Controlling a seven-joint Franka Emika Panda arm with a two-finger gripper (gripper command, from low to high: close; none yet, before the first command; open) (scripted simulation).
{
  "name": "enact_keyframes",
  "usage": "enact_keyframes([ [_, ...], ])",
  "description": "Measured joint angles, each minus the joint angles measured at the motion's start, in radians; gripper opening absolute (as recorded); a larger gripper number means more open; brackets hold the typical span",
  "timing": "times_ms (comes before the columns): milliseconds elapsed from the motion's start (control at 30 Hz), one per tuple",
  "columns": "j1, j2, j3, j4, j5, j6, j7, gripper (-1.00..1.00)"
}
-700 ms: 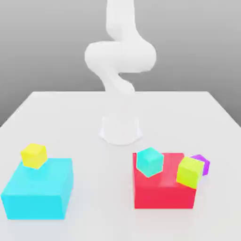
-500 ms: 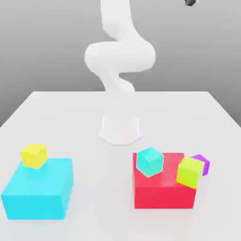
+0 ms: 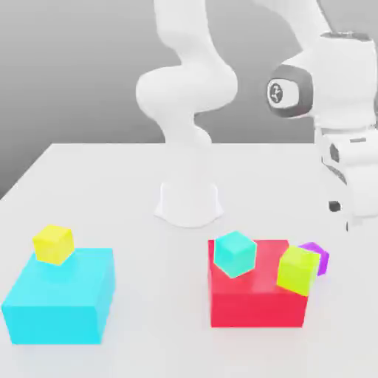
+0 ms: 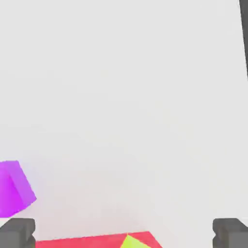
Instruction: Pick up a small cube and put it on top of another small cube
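Pale and plain, the bench (image 3: 162,295) lies before a grey backdrop (image 3: 66,66), and what has just changed is above it. A moment ago we saw the arm's lower part, with only a dark bit of it at the top edge; now the arm (image 3: 345,88) reaches down at the exterior view's right, its hand end near the purple cube (image 3: 323,260). The cubes and blocks have not moved, so we judge that this is the approach and nothing has been lifted.

We see the fingers (image 4: 17,233) spread wide, with nothing between them. The purple cube, which we take as the one to pick up, sits on the bench beyond the lime cube (image 3: 297,270), by the corner of the red block (image 3: 258,306). In the hand view it lies off to one side of the gap, so we would shift sideways and line up before going lower. The lime cube overlaps it in the exterior view, but the hand view shows a clear gap between them. A careless descent could knock it. Picking, lifting and stacking are all left to do.
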Motion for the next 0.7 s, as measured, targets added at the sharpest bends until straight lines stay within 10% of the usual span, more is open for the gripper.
enact_keyframes([
  [333, 0.131, 0.336, -0.054, -0.032, -0.124, 0.268, -0.061, 0.0],
  [367, 0.141, 0.365, -0.064, -0.027, -0.127, 0.292, -0.059, -1.0],
  [700, 0.126, 0.283, -0.044, -0.042, -0.106, 0.222, -0.076, -1.0],
])
